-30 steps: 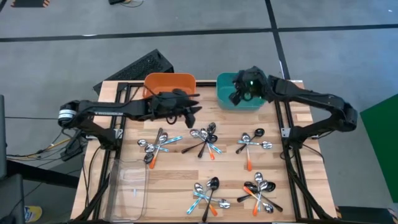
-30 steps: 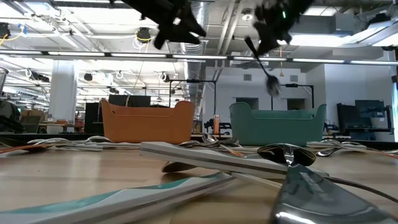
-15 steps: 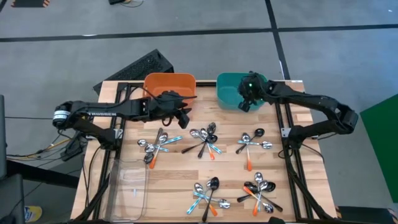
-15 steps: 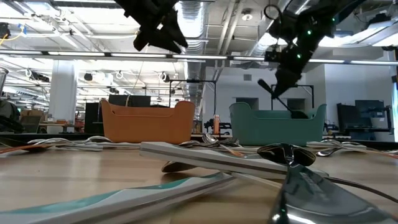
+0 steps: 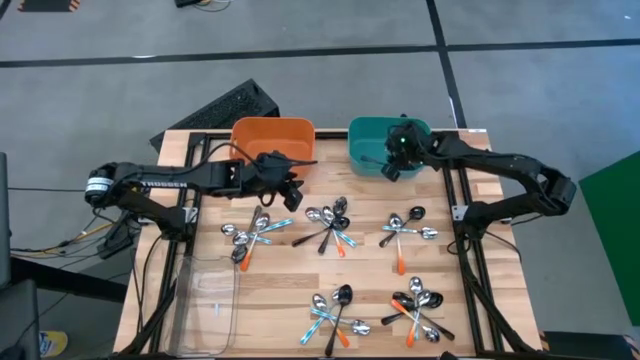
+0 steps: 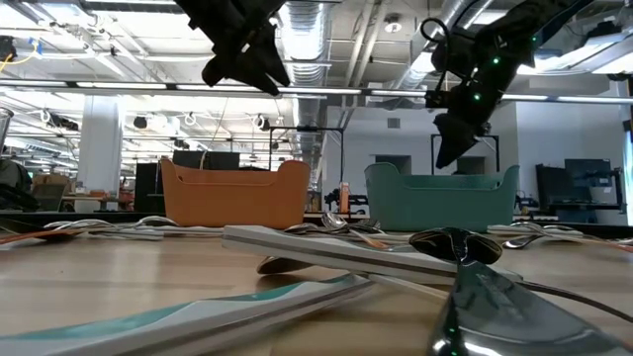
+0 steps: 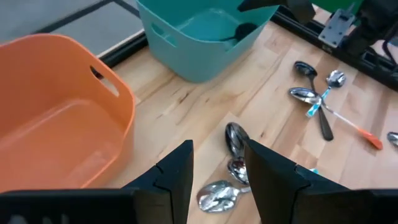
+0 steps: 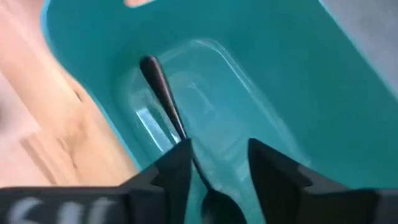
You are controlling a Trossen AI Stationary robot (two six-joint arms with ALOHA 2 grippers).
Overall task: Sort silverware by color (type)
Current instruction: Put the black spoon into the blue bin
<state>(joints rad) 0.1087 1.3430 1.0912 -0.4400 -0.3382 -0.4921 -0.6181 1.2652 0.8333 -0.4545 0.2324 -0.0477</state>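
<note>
The sorting has barely begun. One black spoon (image 8: 163,93) lies on the floor of the teal bin (image 5: 365,160), which stands at the table's (image 5: 270,285) far edge, right of centre; it lies between the parted fingers in the right wrist view. The right gripper (image 5: 397,160) hangs over that bin with its jaws apart and nothing in them. The orange bin (image 5: 272,133), beside it at the far edge, left of centre, looks empty in the left wrist view. The left gripper (image 5: 285,183) hovers just in front of the orange bin, its jaws partly open and holding nothing, with the tips of a few spoons below it. Nearly all the silverware is still on the table in five mixed clusters (image 5: 330,222) of orange, light-blue and black spoons: three in a row across the middle and two nearer the front edge. A clear tray (image 5: 205,300) at the front left corner seems to hold nothing, though its transparency makes that hard to judge. By my reckoning, every cluster still has to be picked apart, spoon by spoon, into the bins.
</note>
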